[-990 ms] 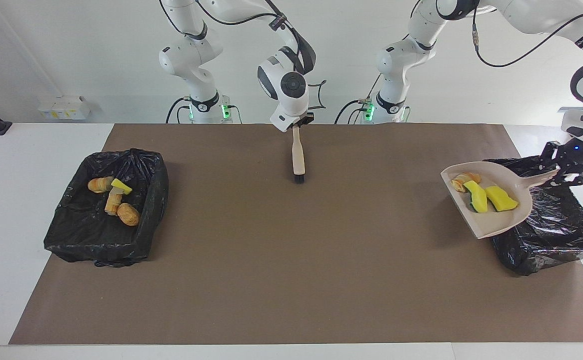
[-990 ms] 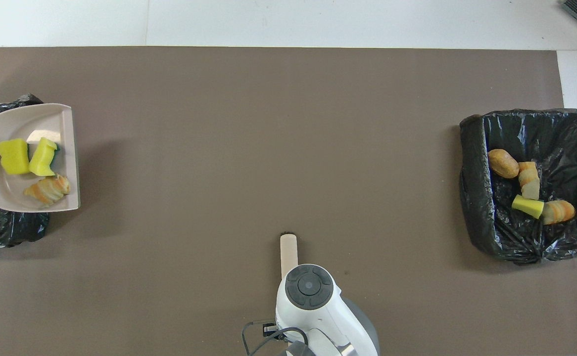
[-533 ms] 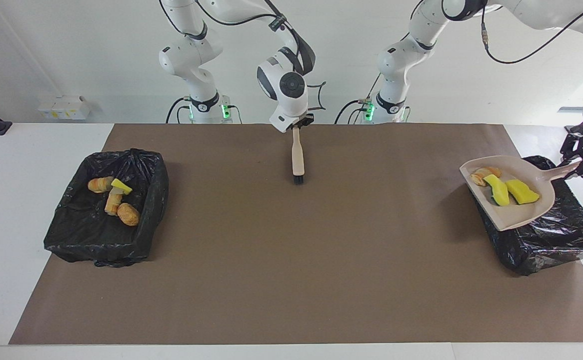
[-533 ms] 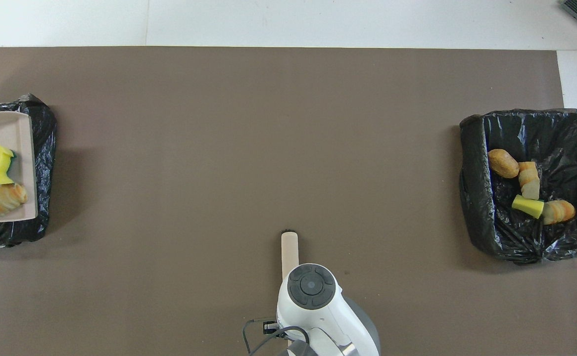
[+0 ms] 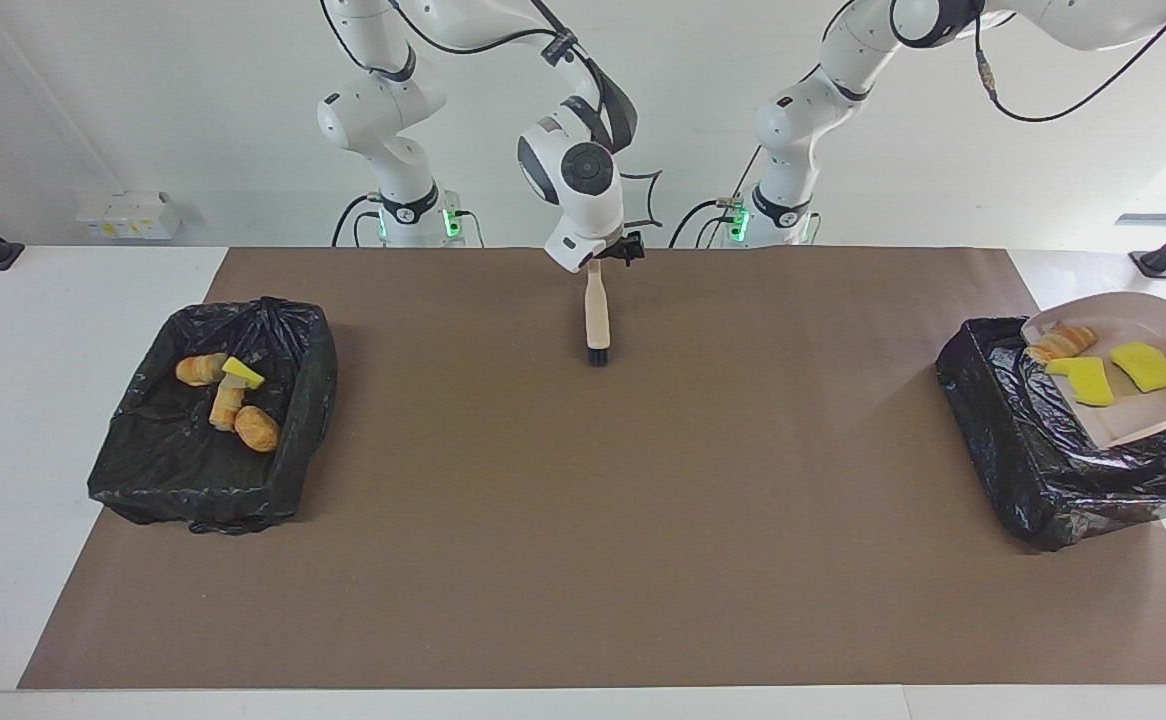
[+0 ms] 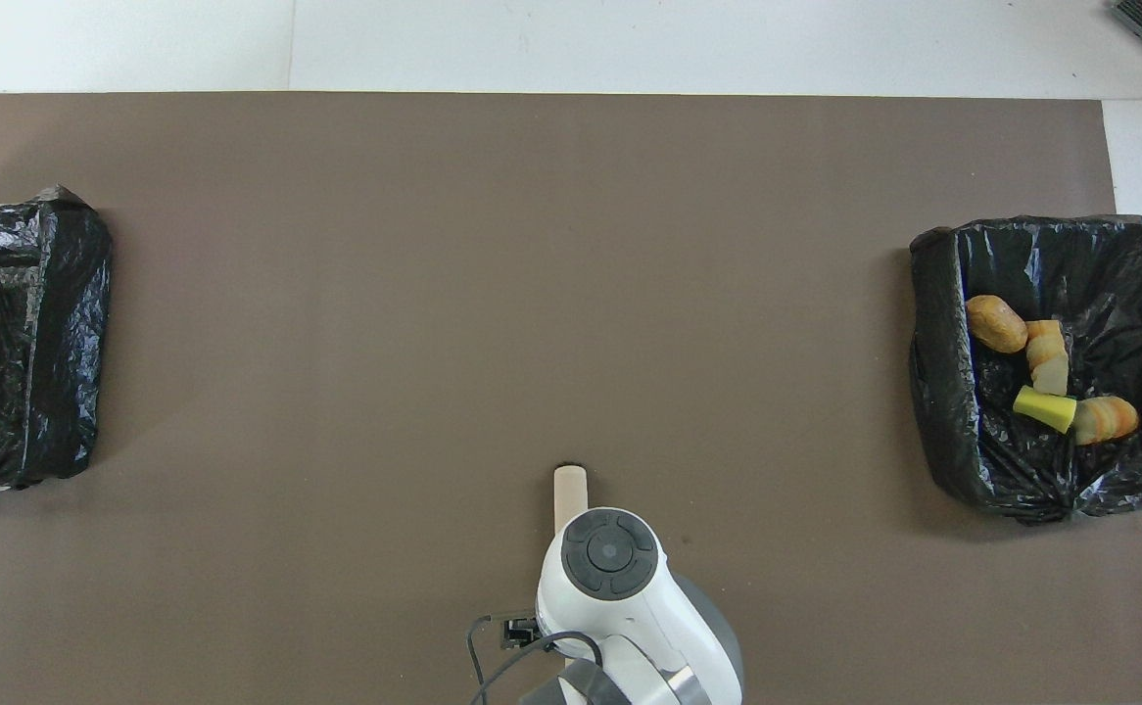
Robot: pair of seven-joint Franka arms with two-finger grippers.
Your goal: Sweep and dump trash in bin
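The right pincer (image 5: 611,256) stands open over the brush (image 5: 597,318), whose handle end sits below its fingertips, bristles resting on the tabletop (image 5: 583,520). The left pincer is out of view, closed. The dustpan (image 5: 1143,400) hangs over the bin (image 5: 1003,420) at the left arm's end, carrying three trash pieces (image 5: 1088,380). Four trash pieces (image 5: 233,400) lie in the other bin (image 5: 303,400), at the right arm's end.

Right hand (image 5: 610,254) low at table centre, open; left hand out of frame.

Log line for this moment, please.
dustpan: three trash pieces, over bin | other bin: four pieces | right gripper: at brush handle | left gripper: off frame
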